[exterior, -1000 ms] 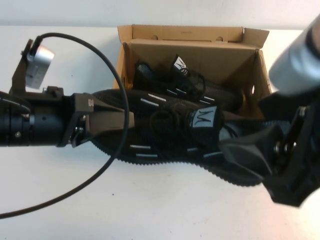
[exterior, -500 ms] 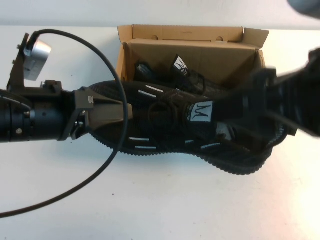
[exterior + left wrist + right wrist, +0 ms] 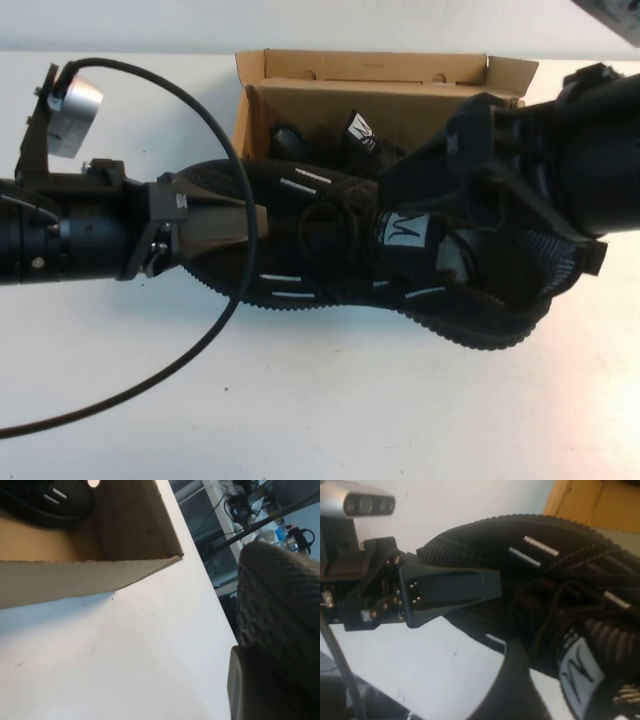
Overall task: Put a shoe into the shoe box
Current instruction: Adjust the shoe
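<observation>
Since a second ago the right arm has swung in from the near right corner of the box (image 3: 300, 105) and now lies across the shoe's heel, and the shoe (image 3: 330, 250) has shifted slightly toward the box.

The white surface (image 3: 300, 400) carries the box, lid flap folded back, with a second shoe (image 3: 340, 140) already lying inside. In front of the box, overlapping its near wall, the shoe is held lengthwise off the surface. The left tool (image 3: 235, 225) is clamped on its toe end, one finger above and one under the sole, probably to keep it level for lowering in. The right tool (image 3: 450, 205) sits over the tongue and collar at the box's near right, fingers spread wide; I cannot tell whether it grips or only steadies.

Beyond the surface's edge, the left wrist view shows racks and cables.
</observation>
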